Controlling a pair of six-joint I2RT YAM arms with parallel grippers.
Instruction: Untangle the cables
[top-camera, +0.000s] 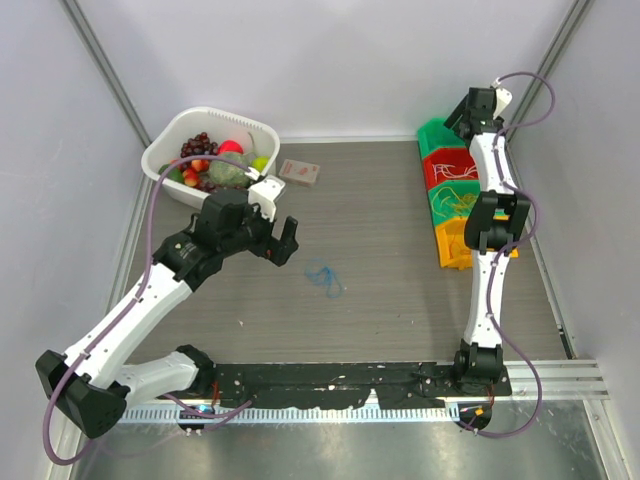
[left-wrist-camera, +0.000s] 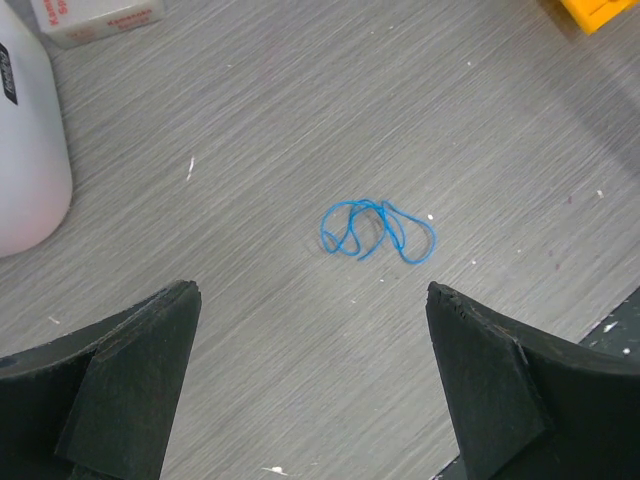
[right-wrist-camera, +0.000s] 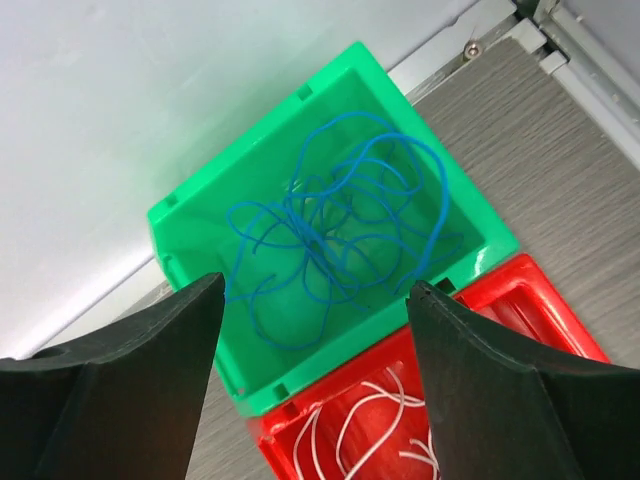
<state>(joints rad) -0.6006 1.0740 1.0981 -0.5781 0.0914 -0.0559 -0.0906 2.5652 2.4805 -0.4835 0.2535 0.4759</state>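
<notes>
The left end effector (left-wrist-camera: 312, 300) is held wide open over the worktop (left-wrist-camera: 300, 100), with nothing in it. A small blue cable (left-wrist-camera: 375, 230) is seen just ahead of its fingers, with bare worktop all round. The right end effector (right-wrist-camera: 315, 290) is also spread wide and empty. Below it, more blue cables (right-wrist-camera: 340, 220) are kept inside the walls of a green bin (right-wrist-camera: 190, 215). White cables (right-wrist-camera: 360, 430) are seen in the red bin (right-wrist-camera: 530, 290) touching it.

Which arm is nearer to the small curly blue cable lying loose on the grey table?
Left. The left arm hovers just beside the curly blue cable; the right arm is far off, over the green plastic bin.
</notes>
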